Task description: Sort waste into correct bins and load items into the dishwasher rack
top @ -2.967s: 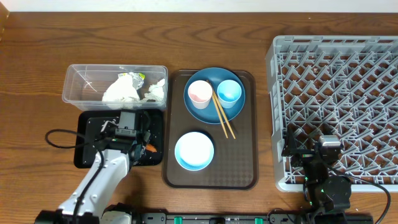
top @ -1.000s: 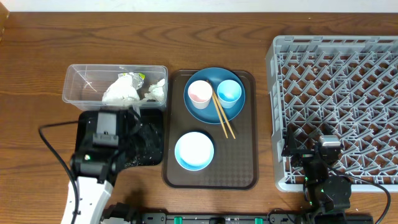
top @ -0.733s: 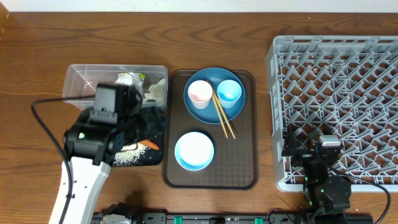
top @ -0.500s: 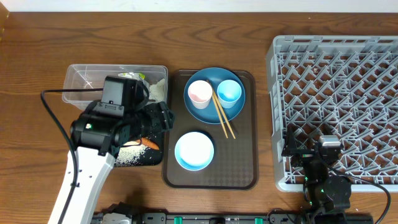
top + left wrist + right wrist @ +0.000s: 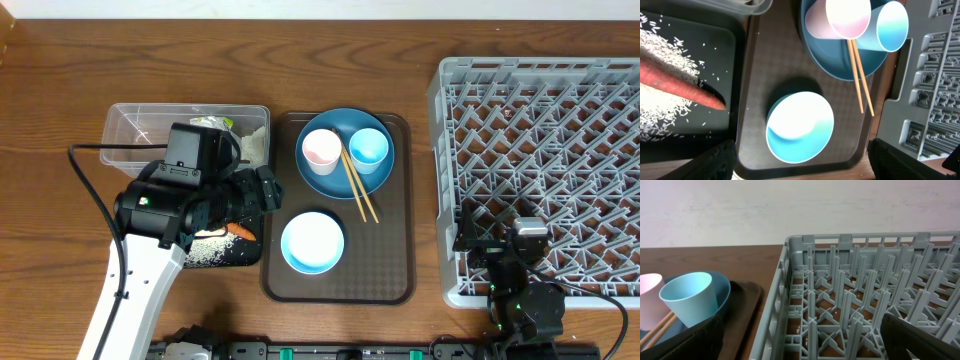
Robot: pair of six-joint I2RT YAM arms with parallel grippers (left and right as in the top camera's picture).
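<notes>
My left gripper [image 5: 266, 190] [image 5: 800, 170] is open and holds nothing; it hovers at the seam between the black tray [image 5: 140, 205] and the brown tray [image 5: 400, 200]. In its wrist view the light blue bowl [image 5: 800, 127] [image 5: 312, 242] sits just ahead of its fingertips [image 5: 715, 162]. The orange carrot [image 5: 238, 230] [image 5: 680, 85] lies on the black tray among rice grains [image 5: 205, 250] [image 5: 662, 50]. Napkins [image 5: 252, 145] lie in the clear tub [image 5: 130, 135]. The pink cup [image 5: 321, 150] [image 5: 840, 20], blue cup [image 5: 369, 148] [image 5: 890, 25] and chopsticks [image 5: 355, 185] [image 5: 860, 80] rest on a dark blue plate [image 5: 345, 120]. My right gripper [image 5: 800, 350] is open over the grey rack [image 5: 540, 150] [image 5: 850, 295].
The rack fills the right side, its near-left corner under the right arm. The left arm covers part of the tub and black tray. A black cable [image 5: 85, 170] loops left of the left arm. Bare wood runs along the back.
My left gripper has opened and swung right from over the black tray toward the brown tray. The carrot now lies uncovered on the black tray. The right arm is still.
</notes>
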